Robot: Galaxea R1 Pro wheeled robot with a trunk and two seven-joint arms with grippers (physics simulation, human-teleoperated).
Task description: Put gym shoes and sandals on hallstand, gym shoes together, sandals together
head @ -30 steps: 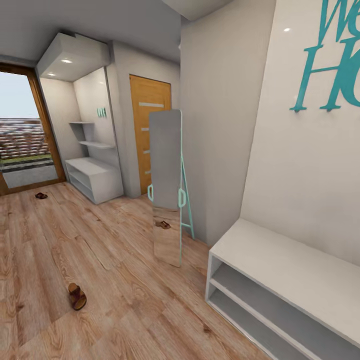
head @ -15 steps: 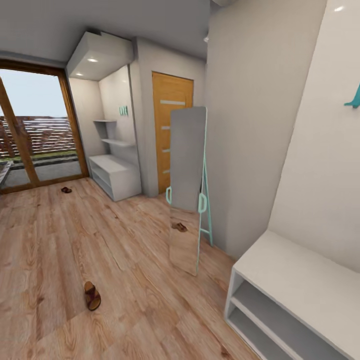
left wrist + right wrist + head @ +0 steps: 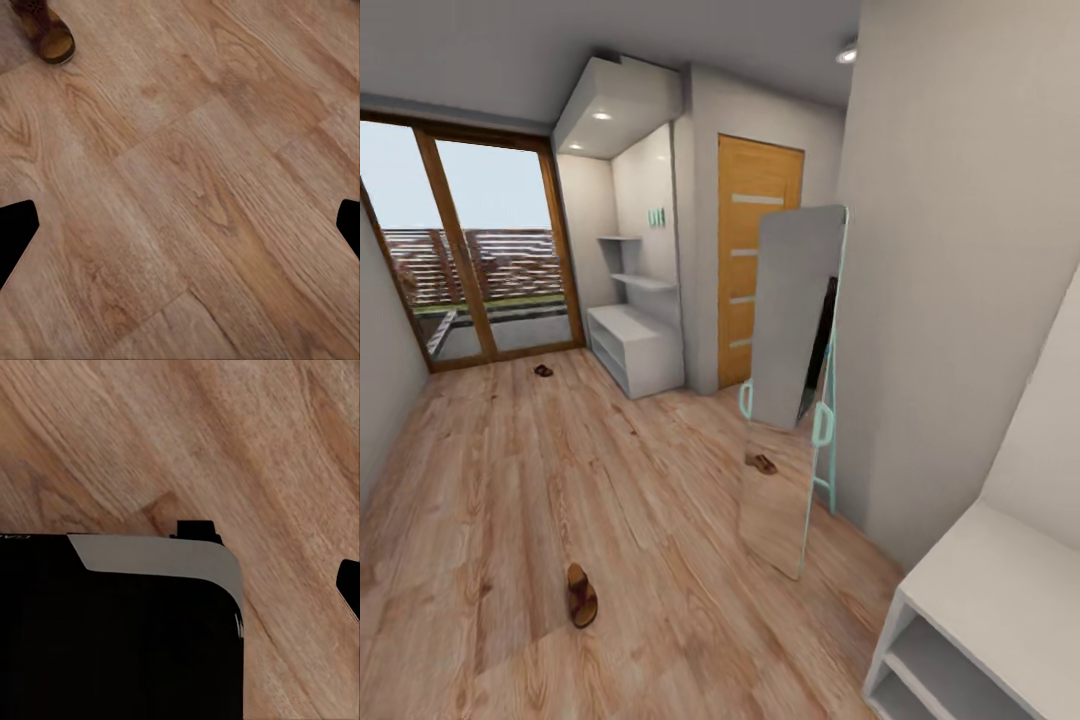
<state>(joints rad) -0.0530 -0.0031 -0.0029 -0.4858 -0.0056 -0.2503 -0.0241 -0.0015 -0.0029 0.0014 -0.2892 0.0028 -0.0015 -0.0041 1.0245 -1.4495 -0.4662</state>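
Left gripper (image 3: pixel 180 232): two dark fingertips at opposite edges of the left wrist view, jaws spread wide, nothing between them, bare corridor floor (image 3: pixel 195 180) below. A brown sandal (image 3: pixel 46 34) sits at that view's corner, well apart from the fingers.

Right gripper: one dark fingertip (image 3: pixel 349 585) at the edge of the right wrist view; the other side is hidden behind a black body with a grey rim (image 3: pixel 157 556). Cannot tell how far the jaws stand apart. Wood planks underneath.

Head view: near sandal (image 3: pixel 581 594) lies alone on the floor in the foreground. Far sandal (image 3: pixel 543 371) lies near the glass sliding door (image 3: pixel 470 255). Hallstand (image 3: pixel 637 335) against the far wall beside the wooden door (image 3: pixel 752 255); its low open tiers and two upper shelves look bare. Standing mirror (image 3: pixel 792 385) with teal frame leans near the right wall, a sandal reflected in it. Plain grey bench (image 3: pixel 980 630) at lower right, open compartments with nothing seen inside.
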